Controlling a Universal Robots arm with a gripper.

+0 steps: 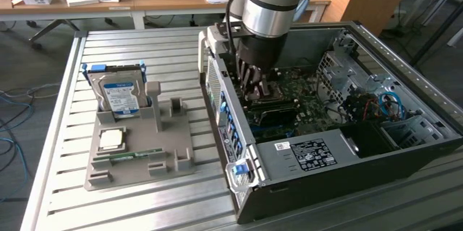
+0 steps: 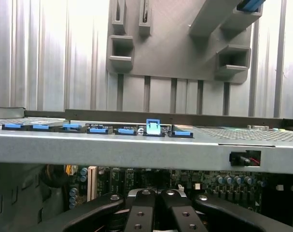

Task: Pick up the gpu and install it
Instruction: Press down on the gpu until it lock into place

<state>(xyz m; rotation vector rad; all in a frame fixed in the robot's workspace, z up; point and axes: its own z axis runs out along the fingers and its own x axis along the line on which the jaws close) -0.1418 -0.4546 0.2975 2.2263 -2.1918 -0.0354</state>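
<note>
My gripper (image 1: 255,82) hangs inside the open computer case (image 1: 405,149), low over the motherboard (image 1: 289,106) near its processor socket. In the wrist view its two black fingers (image 2: 141,212) press together, so the gripper (image 2: 156,212) is shut. The gpu is hidden: I cannot make out a card between or below the fingers. Beyond the fingers runs the case's rear wall with a row of blue slot clips (image 2: 153,128).
On the slatted metal table (image 1: 130,209), at the exterior view's left of the case, lies a grey parts holder (image 1: 141,158). It carries a hard drive (image 1: 119,92), a processor chip (image 1: 110,139) and a green memory stick (image 1: 130,156). Its upright posts (image 1: 153,101) stand bare.
</note>
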